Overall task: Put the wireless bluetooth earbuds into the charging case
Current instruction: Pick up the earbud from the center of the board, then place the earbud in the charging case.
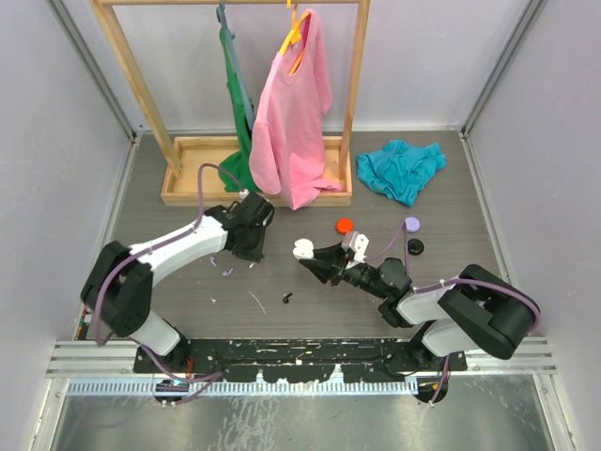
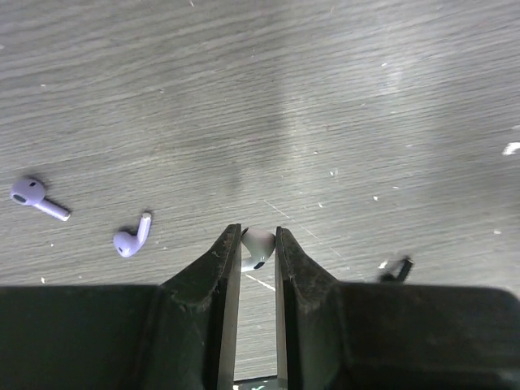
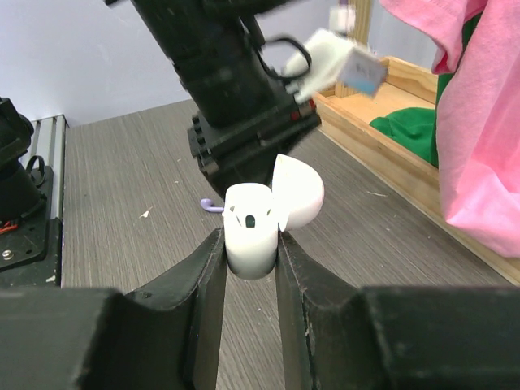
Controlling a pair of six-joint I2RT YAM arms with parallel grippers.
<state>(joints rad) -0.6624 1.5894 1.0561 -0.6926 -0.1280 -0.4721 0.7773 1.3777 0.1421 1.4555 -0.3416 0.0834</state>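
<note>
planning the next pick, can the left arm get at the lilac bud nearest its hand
Probably in reach: that lilac bud lies bare on the table just beside the left hand, nothing between. But the hand is shut on a white bud, so it can't take it yet.

white earbud [image 2: 258, 250] half hidden in left tool [image 2: 258, 231], black earbud [image 2: 396, 268] blurred, lilac earbud [image 3: 211, 205] partly behind charging case [image 3: 250, 236]

I saw the white case [image 3: 250, 231] upright, lid open; a white earbud [image 2: 257, 248] sat right of two flat-lying lilac earbuds [image 2: 132, 238].
</note>
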